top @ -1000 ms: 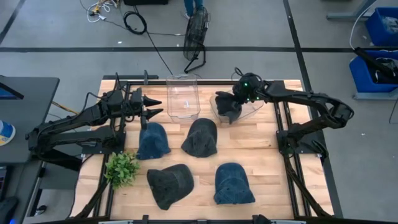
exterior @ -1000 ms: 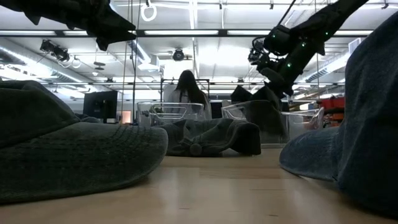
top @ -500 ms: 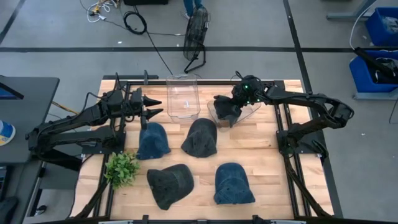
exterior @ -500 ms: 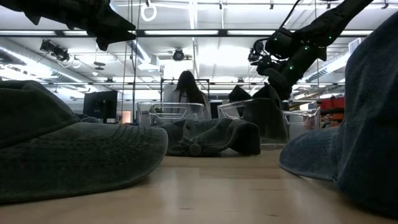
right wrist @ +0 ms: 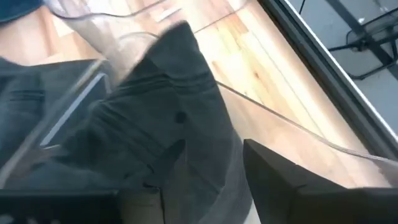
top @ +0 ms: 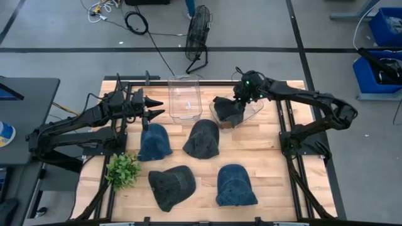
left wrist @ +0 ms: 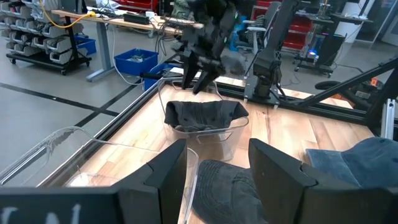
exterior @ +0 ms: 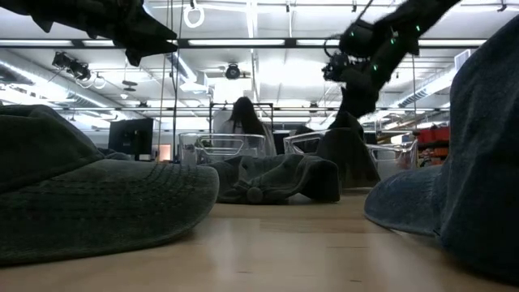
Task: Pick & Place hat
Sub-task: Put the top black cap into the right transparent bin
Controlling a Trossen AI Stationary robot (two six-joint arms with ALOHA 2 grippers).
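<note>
- The dark grey cloth hat [top: 227, 110] lies draped over the rim of the right-hand clear plastic bin [top: 253, 112], part inside and part hanging over the wall toward the table's middle; the left wrist view shows it spread across the bin's top [left wrist: 205, 113].
- The right gripper [top: 244, 94] sits just above the hat, right of the table's centre, toward the back edge; its fingers [right wrist: 273, 165] stand apart, released, with the hat's fabric below them.
- The left gripper [top: 152, 107] hangs over the table's far left, beside the second, empty clear plastic bin [top: 185, 98]; its fingers are spread and hold nothing.
- The light wooden slatted tabletop [top: 195, 162] in a black metal frame carries four more hats: a blue one [top: 154, 142], a dark grey one [top: 202, 139], a dark one near the front [top: 171, 186] and a blue denim one [top: 235, 185].
- A small green artificial plant [top: 122, 169] stands at the front left edge.
- On the grey floor beyond are a black standing fan [top: 198, 31] and coiled cables [top: 135, 22].
- A person with long dark hair [exterior: 244, 118] stands behind the table in the low view.
</note>
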